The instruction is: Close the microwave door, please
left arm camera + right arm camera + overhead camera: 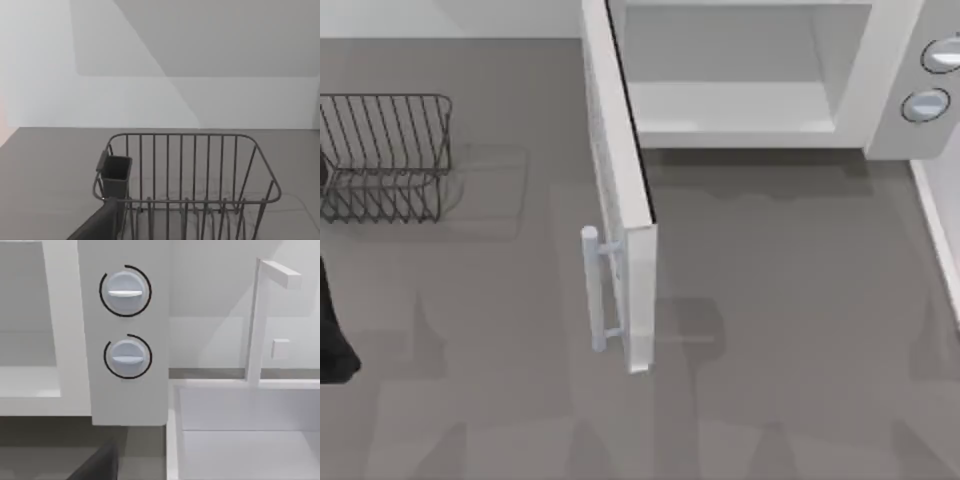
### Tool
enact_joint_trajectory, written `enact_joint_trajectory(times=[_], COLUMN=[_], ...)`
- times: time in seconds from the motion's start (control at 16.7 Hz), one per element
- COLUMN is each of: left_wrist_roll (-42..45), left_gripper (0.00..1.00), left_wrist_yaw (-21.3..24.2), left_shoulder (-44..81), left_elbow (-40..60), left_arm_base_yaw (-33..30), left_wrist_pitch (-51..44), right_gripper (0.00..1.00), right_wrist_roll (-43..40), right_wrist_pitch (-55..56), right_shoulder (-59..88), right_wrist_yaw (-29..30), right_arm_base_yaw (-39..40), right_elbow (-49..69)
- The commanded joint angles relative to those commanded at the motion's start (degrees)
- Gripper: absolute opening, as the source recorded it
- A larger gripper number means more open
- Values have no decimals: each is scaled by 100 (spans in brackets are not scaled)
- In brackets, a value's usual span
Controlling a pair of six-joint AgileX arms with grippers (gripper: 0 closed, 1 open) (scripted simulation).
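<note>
The microwave door (620, 190) stands wide open, swung out from the left side of the white microwave (730, 75) at the back and seen edge-on. Its pale vertical bar handle (594, 290) sits near the door's free end, on the face turned to the left. The cavity behind it shows nothing inside. My left arm (332, 335) is a dark shape at the table's left edge, far from the door. A dark piece of the left gripper (100, 225) shows before a wire rack. A dark piece of the right gripper (97, 465) shows below the microwave's knob panel (125, 340).
A dark wire dish rack (385, 155) with a small cup holder (115, 175) stands at the back left. Two round knobs (926, 104) sit on the microwave's right panel. A white sink basin (240, 435) lies at the right edge. Grey table surface (780, 350) spreads in front.
</note>
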Motion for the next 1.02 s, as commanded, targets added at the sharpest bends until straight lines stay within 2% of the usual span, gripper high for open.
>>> enact_joint_trajectory(times=[0.24, 0.48, 0.72, 1.02], left_wrist_roll=[60, 425, 1066, 2116], left_gripper=[100, 100, 100, 100], left_wrist_yaw=[39, 219, 487, 930], left_shoulder=[144, 1026, 2566, 5020], left_elbow=[122, 870, 2186, 4368], left_arm_base_yaw=[-33, -195, -453, -889], left_wrist_pitch=[-118, -820, -2067, -4177], right_gripper=[100, 100, 100, 100], right_wrist_roll=[0, 0, 0, 0], right_wrist_pitch=[0, 0, 0, 0], right_shoulder=[0, 0, 0, 0], right_wrist_yaw=[0, 0, 0, 0], right_arm_base_yaw=[0, 0, 0, 0], right_elbow=[0, 0, 0, 0])
